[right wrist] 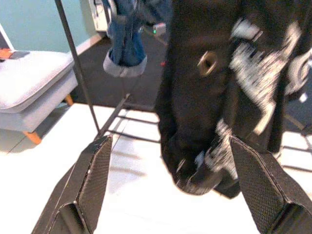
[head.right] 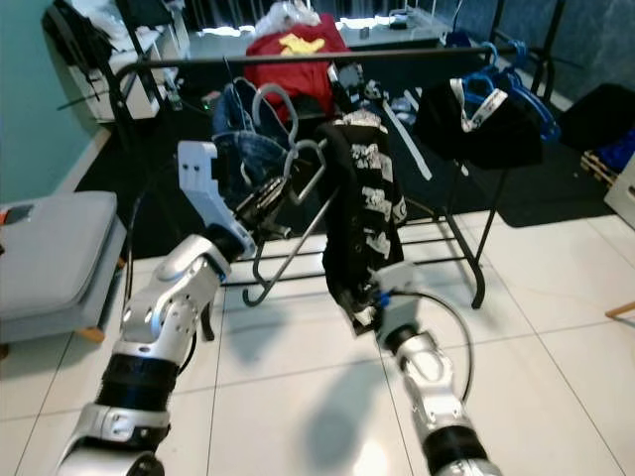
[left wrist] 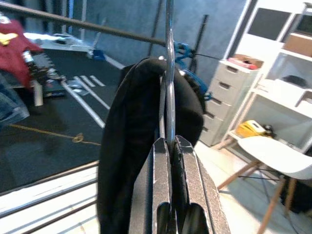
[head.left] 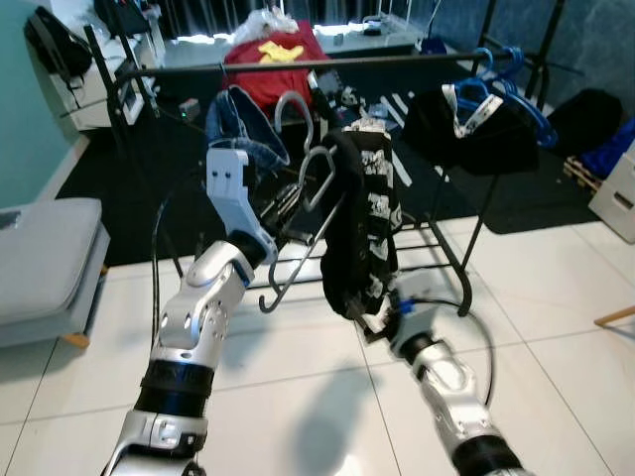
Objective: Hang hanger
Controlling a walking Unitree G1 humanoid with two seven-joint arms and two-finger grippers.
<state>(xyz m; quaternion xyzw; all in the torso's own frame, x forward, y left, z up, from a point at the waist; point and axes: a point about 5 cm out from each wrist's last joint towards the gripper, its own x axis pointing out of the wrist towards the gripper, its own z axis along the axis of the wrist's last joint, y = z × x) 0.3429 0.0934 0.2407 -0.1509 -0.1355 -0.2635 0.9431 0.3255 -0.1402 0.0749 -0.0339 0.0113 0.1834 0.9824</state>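
Note:
A silver wire hanger (head.left: 316, 177) carries a black garment with white print (head.left: 365, 213) draped over one end. My left gripper (head.left: 288, 213) is shut on the hanger's wire (left wrist: 169, 73), holding it tilted in front of the black clothes rail (head.left: 298, 67) and below it. The hook is off the rail. My right gripper (right wrist: 170, 141) is open around the garment's lower end, one finger (right wrist: 95, 170) on each side, with the cloth between them. In the eye views the cloth partly hides it (head.left: 375, 315).
Blue jeans (head.left: 243, 134) hang on the rail at the left, a black garment on blue hangers (head.left: 476, 124) at the right. A grey padded seat (head.left: 45, 263) stands at the left. The rack's lower bars (head.left: 437, 243) cross behind the hanger. White tiles lie in front.

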